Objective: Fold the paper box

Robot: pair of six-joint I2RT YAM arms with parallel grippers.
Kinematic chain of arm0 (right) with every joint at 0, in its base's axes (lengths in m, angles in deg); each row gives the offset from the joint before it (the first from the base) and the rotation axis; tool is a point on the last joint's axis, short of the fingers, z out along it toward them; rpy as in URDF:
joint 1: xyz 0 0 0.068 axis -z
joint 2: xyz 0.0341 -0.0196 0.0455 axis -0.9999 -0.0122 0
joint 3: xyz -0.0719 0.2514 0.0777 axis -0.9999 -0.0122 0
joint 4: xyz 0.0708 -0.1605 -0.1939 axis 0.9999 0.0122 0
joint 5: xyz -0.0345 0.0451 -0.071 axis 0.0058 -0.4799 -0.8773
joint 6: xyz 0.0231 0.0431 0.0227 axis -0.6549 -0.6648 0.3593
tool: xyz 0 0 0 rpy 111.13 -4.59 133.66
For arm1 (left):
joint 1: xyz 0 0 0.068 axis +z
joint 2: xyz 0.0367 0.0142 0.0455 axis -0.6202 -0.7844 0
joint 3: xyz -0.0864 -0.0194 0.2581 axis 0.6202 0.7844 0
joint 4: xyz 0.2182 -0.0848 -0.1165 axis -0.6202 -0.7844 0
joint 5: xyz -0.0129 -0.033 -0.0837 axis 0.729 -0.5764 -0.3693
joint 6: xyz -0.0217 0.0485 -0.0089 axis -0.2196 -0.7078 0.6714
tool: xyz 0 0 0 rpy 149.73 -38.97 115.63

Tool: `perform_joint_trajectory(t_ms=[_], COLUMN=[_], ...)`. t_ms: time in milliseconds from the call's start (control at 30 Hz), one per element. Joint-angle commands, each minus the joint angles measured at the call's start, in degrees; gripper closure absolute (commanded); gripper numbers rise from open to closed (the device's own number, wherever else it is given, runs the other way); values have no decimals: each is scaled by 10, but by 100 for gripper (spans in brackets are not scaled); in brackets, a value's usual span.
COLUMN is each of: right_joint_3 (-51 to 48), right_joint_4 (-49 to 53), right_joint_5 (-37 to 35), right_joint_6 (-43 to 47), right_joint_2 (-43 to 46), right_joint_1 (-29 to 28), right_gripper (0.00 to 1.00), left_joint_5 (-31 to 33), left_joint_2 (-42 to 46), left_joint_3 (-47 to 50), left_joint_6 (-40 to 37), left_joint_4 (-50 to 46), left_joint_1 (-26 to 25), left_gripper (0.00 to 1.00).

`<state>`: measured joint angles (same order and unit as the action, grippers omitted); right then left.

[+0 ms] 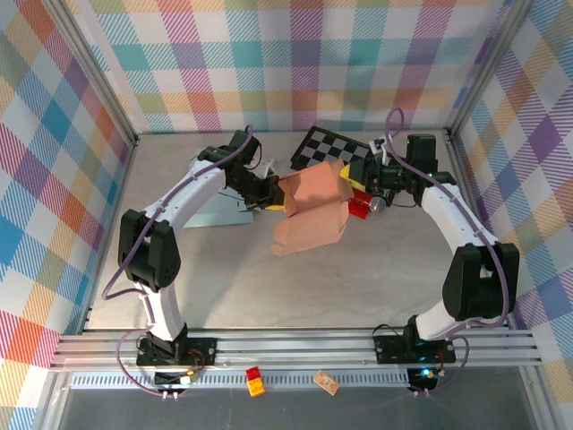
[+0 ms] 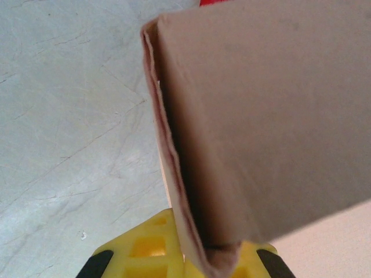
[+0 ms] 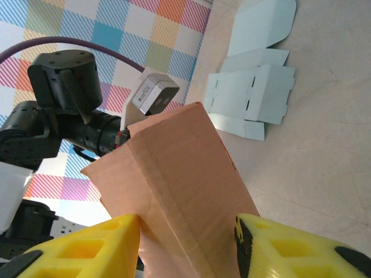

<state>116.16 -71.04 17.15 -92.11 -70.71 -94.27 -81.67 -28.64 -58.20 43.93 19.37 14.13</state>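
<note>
Left hand (image 2: 197, 253) is clamping tight on the paper box (image 1: 309, 210) at its 9 o'clock edge, over mid-desk (image 1: 224, 287). Right hand (image 3: 188, 229) is straddling it at 3 o'clock, fingers apart; I cannot tell whether it's gripping.

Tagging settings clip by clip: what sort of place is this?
Probably a lab robot test cell, not a home or shop: plaid backdrop panels wall in a table, with an aluminium mounting rail along its near edge.

Paper box (image 2: 261, 116): cropped by top and right edges, left wrist view. Left gripper (image 2: 200, 255): jaw tips hidden behind the fold. Right gripper (image 3: 186, 237): jaws cropped at bottom edge; contact with box indeterminate. Checkered board (image 1: 333, 145): partly covered.
</note>
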Motion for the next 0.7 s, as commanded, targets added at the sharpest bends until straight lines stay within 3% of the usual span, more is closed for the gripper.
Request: perform_joint_trajectory(t_ms=[0, 333, 667], right_joint_3=[29, 87, 122], right_joint_4=[51, 156, 212], right_joint_5=[-28, -136, -339], right_joint_6=[54, 137, 186], right_joint_2=[13, 4, 12], right_joint_1=[-11, -56, -114], right_gripper=[56, 59, 61], left_joint_5=[-4, 0, 10], left_joint_2=[-7, -8, 0], left_joint_3=[-24, -31, -35], left_joint_6=[-6, -9, -12], left_joint_4=[-21, -32, -44], left_joint_1=[7, 7, 7], left_gripper=[100, 100, 100])
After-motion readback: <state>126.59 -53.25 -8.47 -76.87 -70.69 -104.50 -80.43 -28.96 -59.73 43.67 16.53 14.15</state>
